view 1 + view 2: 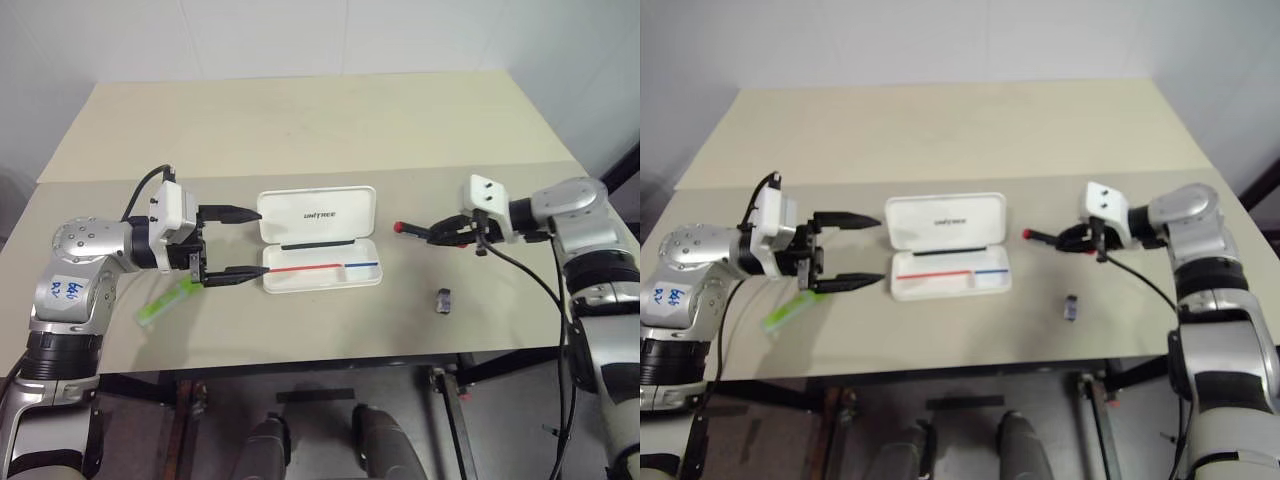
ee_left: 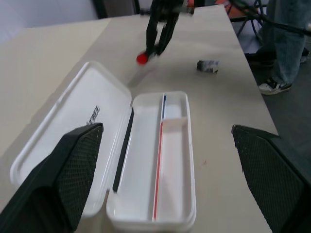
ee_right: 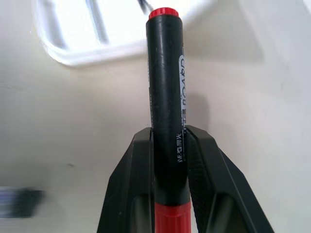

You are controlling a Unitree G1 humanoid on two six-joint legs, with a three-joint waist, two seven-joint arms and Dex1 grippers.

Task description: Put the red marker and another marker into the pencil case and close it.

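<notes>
Right gripper (image 1: 443,234) clamped on red marker (image 3: 167,97), held off the table right of open pencil case (image 1: 320,243); carry it level over the tray, drop low; left gripper (image 1: 232,242) fingers apart, green marker (image 1: 166,304) beneath.

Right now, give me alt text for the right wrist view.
The right claw is shut on the red marker, which points toward the open white case on the beige table.
</notes>
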